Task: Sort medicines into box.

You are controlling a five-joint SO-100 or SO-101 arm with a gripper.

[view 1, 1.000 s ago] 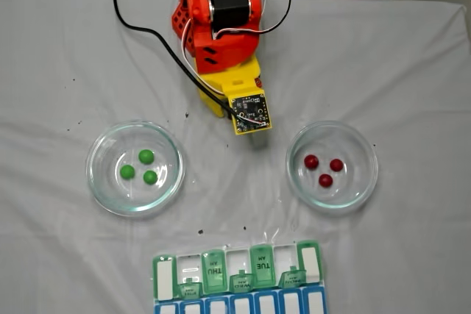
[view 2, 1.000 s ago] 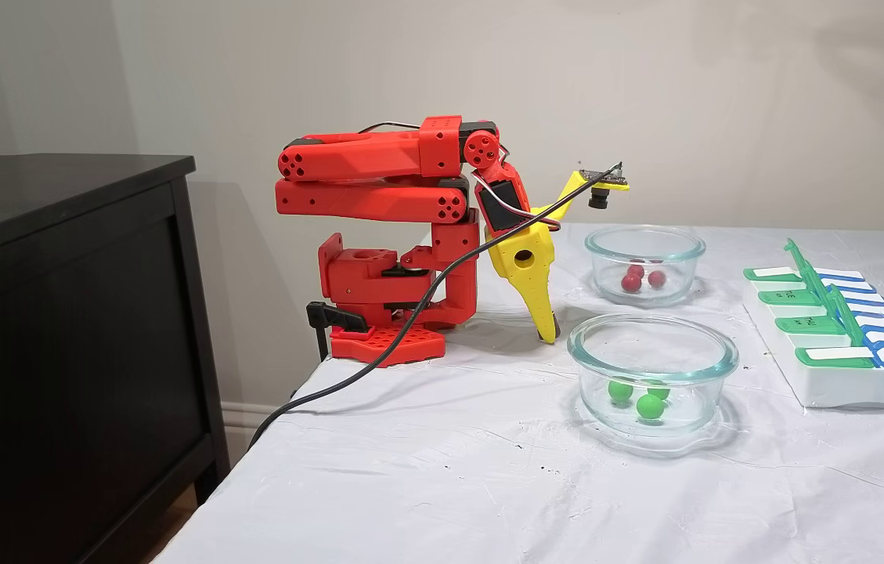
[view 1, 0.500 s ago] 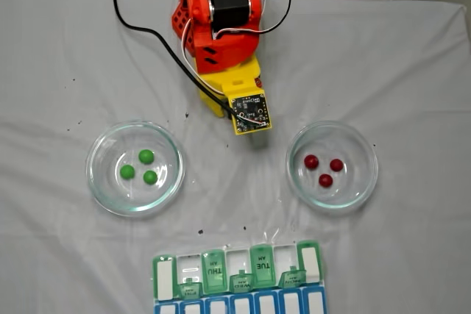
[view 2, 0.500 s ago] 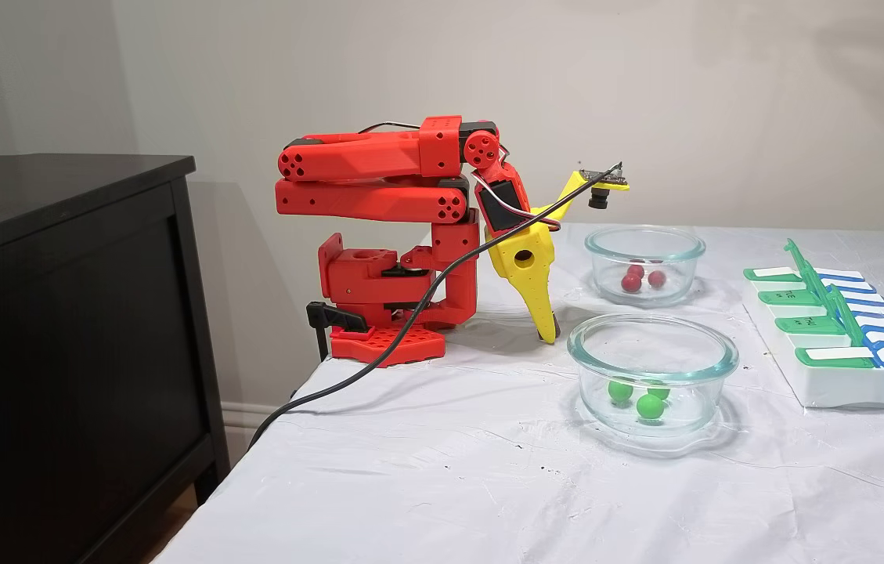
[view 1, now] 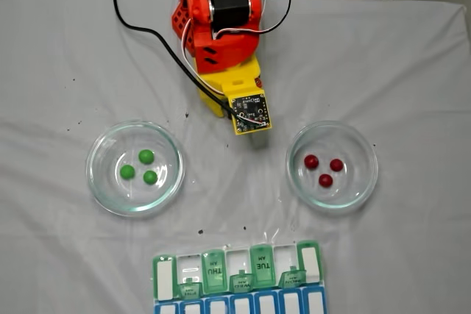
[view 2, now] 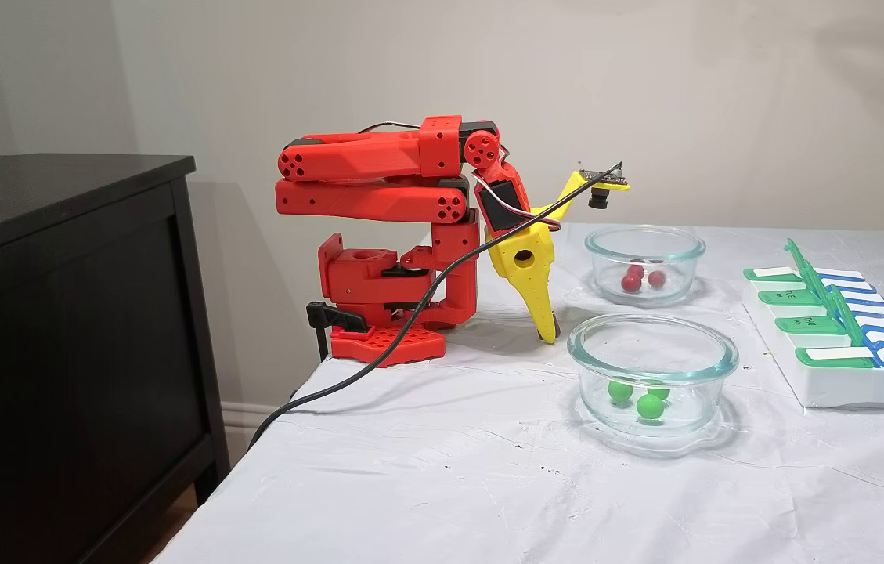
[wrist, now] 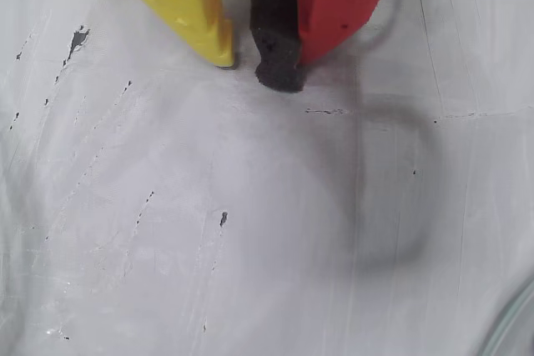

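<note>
A home room: dark wooden dresser [view 2: 58, 329], plain wall with baseboard [view 2: 254, 411], cloth-covered table [view 2: 442, 470]

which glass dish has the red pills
The glass dish on the right in the top-down fixed view holds three red pills; the other dish holds green ones.

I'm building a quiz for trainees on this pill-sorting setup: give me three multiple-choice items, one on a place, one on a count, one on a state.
1. Where do the small round green pills lie?
A. Clear glass dish
B. Pill organizer
C. Bare cloth

2. How many small round dark red pills are in the other clear glass dish?
A. One
B. Three
C. Five

3. What is the yellow and red end effector doing?
A. Gripping a pill
B. Holding nothing, tips close together at the white cloth
C. Inside the organizer

Answers: 1 A, they sit in the glass dish; 2 B, three are countable; 3 B, the wrist view shows nothing between the tips.
</note>
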